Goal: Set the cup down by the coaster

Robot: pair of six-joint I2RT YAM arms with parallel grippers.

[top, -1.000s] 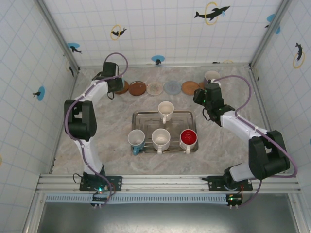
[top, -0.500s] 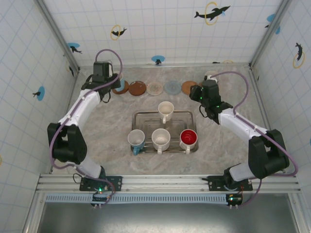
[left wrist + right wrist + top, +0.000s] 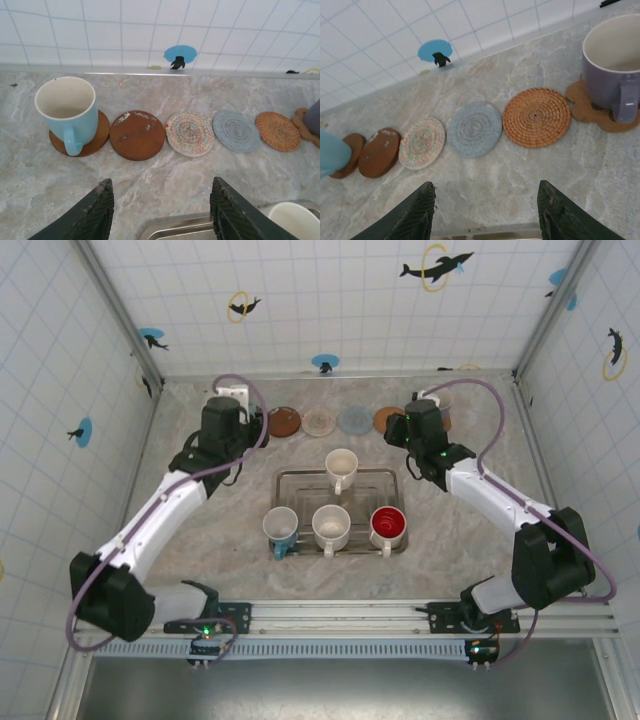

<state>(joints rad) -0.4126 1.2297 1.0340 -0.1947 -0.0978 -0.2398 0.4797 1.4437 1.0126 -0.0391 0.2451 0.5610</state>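
A light blue cup [image 3: 67,112] stands upright on a brown round coaster [image 3: 95,142] at the left end of the coaster row. My left gripper [image 3: 162,187] hangs open and empty, back from the row, behind and left of the tray; seen from above it [image 3: 228,435] is near the back left. A purple cup [image 3: 612,65] sits on a cork coaster [image 3: 585,102] at the right end. My right gripper [image 3: 486,186] is open with nothing between its fingers, in front of the blue-grey coaster [image 3: 476,129]; from above it [image 3: 420,435] is right of the tray.
Free coasters lie in a row: dark brown [image 3: 137,135], pastel woven [image 3: 190,133], blue-grey [image 3: 236,131], orange rattan [image 3: 278,131]. A metal tray [image 3: 300,480] mid-table holds a white cup [image 3: 341,466], a blue cup [image 3: 281,528], another white cup [image 3: 331,526] and a red cup [image 3: 388,526].
My left arm has drawn back from the blue cup toward the tray, its jaws wider. My right gripper has shifted slightly left, away from the purple cup, and opened a little more.
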